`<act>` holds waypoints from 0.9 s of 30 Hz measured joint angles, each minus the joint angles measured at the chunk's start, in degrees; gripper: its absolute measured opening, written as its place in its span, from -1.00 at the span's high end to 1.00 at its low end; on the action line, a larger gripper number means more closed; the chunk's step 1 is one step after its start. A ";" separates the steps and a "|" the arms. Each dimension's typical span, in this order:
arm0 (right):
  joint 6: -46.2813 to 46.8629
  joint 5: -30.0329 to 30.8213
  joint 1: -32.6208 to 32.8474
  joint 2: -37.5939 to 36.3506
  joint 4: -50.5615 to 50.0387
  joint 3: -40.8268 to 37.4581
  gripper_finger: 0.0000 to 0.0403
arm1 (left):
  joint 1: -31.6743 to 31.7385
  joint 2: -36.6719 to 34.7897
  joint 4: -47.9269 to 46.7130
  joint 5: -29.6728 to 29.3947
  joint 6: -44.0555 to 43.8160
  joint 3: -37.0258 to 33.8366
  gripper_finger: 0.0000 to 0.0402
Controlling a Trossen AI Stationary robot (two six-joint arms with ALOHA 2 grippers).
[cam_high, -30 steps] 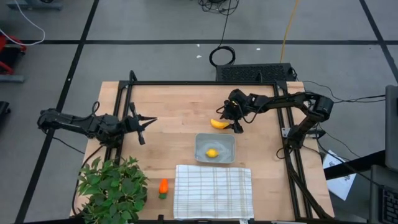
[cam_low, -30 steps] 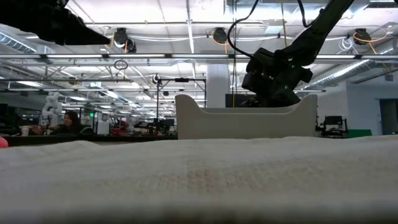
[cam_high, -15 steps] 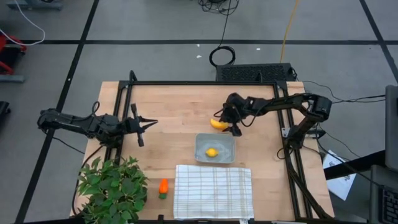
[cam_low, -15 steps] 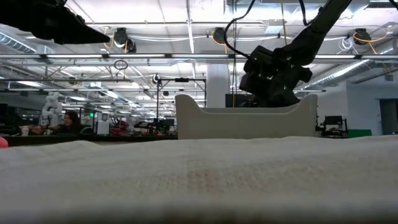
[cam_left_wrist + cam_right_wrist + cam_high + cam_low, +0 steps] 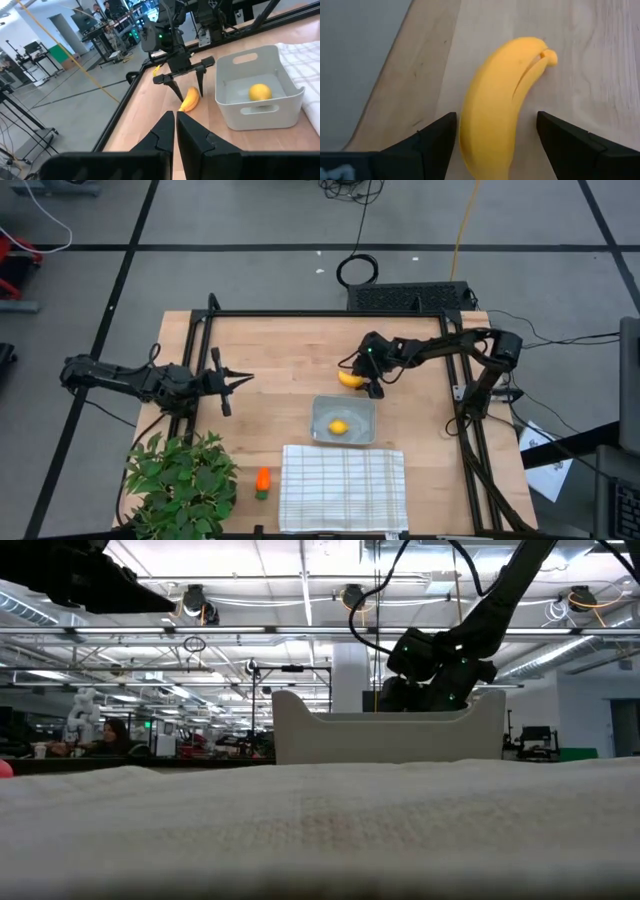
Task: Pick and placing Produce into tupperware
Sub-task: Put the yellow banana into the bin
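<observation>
Right gripper (image 5: 182,80) has dropped down astride the banana (image 5: 349,378) just beside the tupperware (image 5: 344,419), fingers wide and gripping nothing yet; lemon (image 5: 339,427) already in, banana and carrot (image 5: 262,481) left; left gripper (image 5: 231,381) idles closed, well apart.

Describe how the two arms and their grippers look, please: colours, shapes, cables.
Both arms are dark, jointed and slim. The right gripper has two thin, pointed black fingers under a boxy wrist with a green light. The left gripper has similar black fingers. Black cables loop from the right arm.
</observation>
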 joint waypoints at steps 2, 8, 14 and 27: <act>-0.09 -0.37 -0.33 0.43 0.53 0.00 -0.29 | 0.00 0.02 0.00 0.01 -0.34 0.00 0.88; -1.49 -0.13 -0.47 -0.95 0.91 -0.08 -0.03 | 0.00 0.01 0.05 0.01 -0.45 0.00 0.88; -2.46 0.85 -0.84 -2.17 1.12 -0.13 0.33 | 0.00 0.02 0.07 0.03 -1.21 0.00 0.88; -1.73 0.56 -2.18 -2.22 1.38 -0.13 0.24 | 0.00 0.02 0.09 0.03 -0.97 0.00 0.88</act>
